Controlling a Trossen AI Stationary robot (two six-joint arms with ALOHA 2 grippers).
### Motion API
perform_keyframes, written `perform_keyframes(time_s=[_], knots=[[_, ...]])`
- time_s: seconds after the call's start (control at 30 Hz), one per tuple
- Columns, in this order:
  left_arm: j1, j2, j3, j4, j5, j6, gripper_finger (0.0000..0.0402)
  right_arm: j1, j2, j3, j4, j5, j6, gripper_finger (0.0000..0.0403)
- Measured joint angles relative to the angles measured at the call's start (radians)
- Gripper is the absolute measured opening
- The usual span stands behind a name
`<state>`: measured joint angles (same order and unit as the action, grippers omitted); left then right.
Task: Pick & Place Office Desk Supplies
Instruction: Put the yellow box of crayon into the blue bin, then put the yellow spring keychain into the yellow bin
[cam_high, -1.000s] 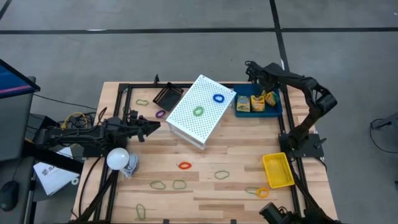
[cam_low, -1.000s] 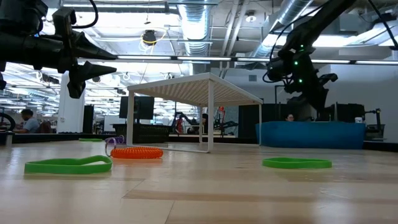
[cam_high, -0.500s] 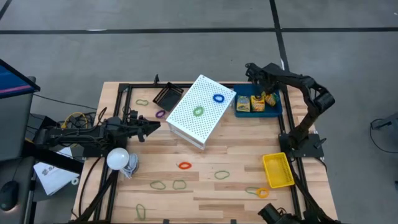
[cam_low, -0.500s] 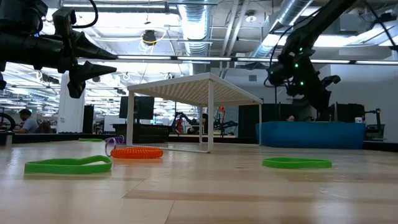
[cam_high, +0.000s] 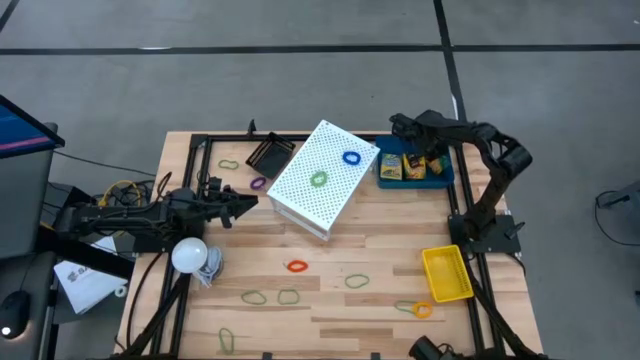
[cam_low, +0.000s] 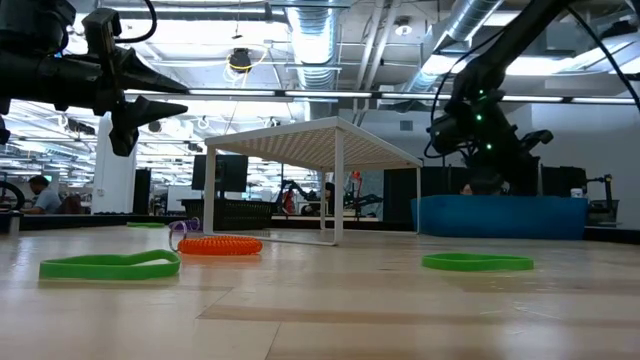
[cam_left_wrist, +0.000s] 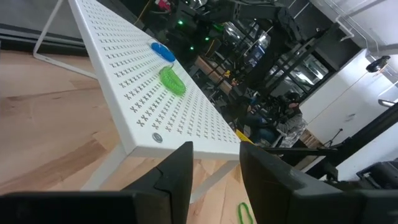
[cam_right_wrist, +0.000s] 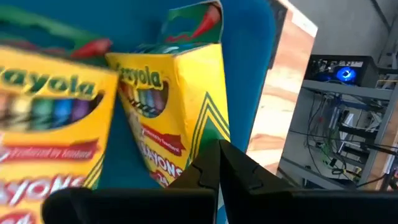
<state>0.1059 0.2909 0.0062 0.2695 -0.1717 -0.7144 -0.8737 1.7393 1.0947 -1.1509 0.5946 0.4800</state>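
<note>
Between the right gripper's (cam_right_wrist: 219, 163) closed fingers nothing was held; they were pressed together, tips hanging just over the blue tray (cam_high: 444, 178) at the table's far right corner. Right beneath those tips stood a yellow crayon pack (cam_right_wrist: 174, 112), and beside it a second pack (cam_right_wrist: 46, 124), both lying in the tray against its blue floor. From above I could see the crayon packs (cam_high: 412, 165) bunched together in the tray, with the right gripper (cam_high: 398, 124) reaching in over the tray's far edge.

Off to that gripper's side stood the white perforated riser (cam_high: 322, 178), with a blue band (cam_high: 351, 158) and a green band (cam_high: 318, 179) lying on its top. Nearer the front edge the yellow tray (cam_high: 447, 273) sat well apart from it.

Across the table, the left gripper (cam_high: 248, 202) hovered above the wood with its fingers (cam_left_wrist: 177, 171) apart and empty, pointing at the riser's near edge. A purple band (cam_high: 258, 183) lay just beyond its tips, and the black tray (cam_high: 268, 154) farther on. An orange band (cam_high: 296, 266) and several green loops (cam_high: 287, 296) were scattered on the boards towards the front. A white bulb (cam_high: 189, 254) rested near the left arm.
</note>
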Motion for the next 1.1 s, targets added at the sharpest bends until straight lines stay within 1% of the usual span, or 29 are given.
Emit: perform_keyframes(time_s=[0.13, 0.27, 0.4, 0.6, 0.83, 1.0, 1.1], knots=[[0.0, 0.0, 0.0, 0.0, 0.001, 0.002, 0.0127, 0.065, -0.016, -0.005, -0.014, -0.031, 0.044, 0.0], [0.0, 0.0, 0.0, 0.0, 0.002, 0.018, 0.0127, 0.119, -0.018, -0.008, -0.012, -0.111, 0.098, 0.0], [0.0, 0.0, 0.0, 0.0, 0.002, 0.03, 0.0127, 0.157, -0.017, -0.009, 0.021, -0.147, 0.145, 0.0], [0.0, 0.0, 0.0, 0.0, 0.002, 0.029, 0.0127, 0.204, -0.017, 0.005, 0.038, -0.16, 0.187, 0.0], [0.0, 0.0, 0.0, 0.001, 0.03, 0.011, 0.0127, 0.21, -0.018, 0.047, 0.013, -0.152, 0.202, 0.0], [0.0, 0.0, 0.0, 0.001, 0.039, 0.002, 0.0127, 0.266, -0.079, 0.076, 0.011, -0.154, 0.225, 0.0003], [0.0, 0.0, 0.0, 0.0, 0.054, 0.002, 0.0127, 0.318, -0.152, 0.077, 0.009, -0.193, 0.221, 0.0007]])
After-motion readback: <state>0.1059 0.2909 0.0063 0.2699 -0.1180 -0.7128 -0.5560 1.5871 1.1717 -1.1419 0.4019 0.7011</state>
